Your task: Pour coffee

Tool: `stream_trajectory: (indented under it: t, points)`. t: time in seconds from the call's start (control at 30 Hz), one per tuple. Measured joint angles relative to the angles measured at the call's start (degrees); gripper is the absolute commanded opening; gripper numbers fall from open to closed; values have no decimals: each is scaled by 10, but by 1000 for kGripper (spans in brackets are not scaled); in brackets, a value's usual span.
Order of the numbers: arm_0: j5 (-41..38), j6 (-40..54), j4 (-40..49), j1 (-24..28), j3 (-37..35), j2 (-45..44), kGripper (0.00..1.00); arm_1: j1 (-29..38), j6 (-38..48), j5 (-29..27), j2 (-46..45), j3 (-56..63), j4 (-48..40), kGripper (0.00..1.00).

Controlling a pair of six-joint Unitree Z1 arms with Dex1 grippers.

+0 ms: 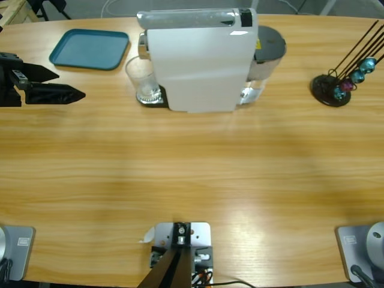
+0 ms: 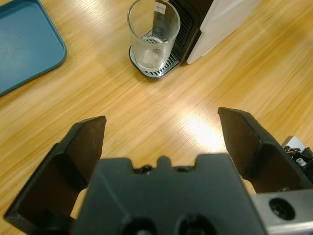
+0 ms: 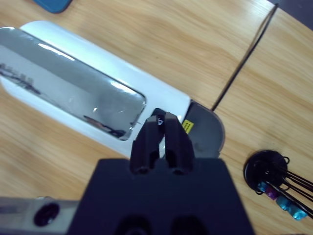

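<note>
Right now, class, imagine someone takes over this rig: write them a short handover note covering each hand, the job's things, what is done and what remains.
Left hand: open, holding nothing, well above the table, aimed at the glass.
Right hand: shut, empty, above the white coffee machine, near its rear end.
Glass: upright on the drip tray at the machine's front, no coffee visible in it.
Teal tray: beside the machine, nothing on it.
Capsule stand: at the far side of the table.
Done: glass in place.
Left: brew, then pour the coffee.
</note>
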Motion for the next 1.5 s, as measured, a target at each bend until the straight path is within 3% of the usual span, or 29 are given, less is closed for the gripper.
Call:
stream_trajectory:
  t: [0.9, 0.93, 0.97, 1.0, 1.23, 1.5]
  points:
    - [0, 0, -10, 0, 2, 20, 1000, -3, -10, 0, 4, 43, -25, 0]
    - [0, 0, -10, 0, 3, 20, 1000, -3, -10, 0, 3, 46, -28, 222]
    - [0, 0, -10, 0, 4, 20, 1000, -3, -10, 0, 2, 48, -31, 868]
    - [0, 0, -10, 0, 5, 20, 1000, -3, -11, 0, 0, 50, -36, 998]
    - [0, 0, -15, 0, 5, 20, 1000, -2, -28, -1, -13, -2, -26, 1000]
    - [0, 0, -17, 0, 6, 17, 1000, 9, 13, 4, -48, 18, 7, 1000]
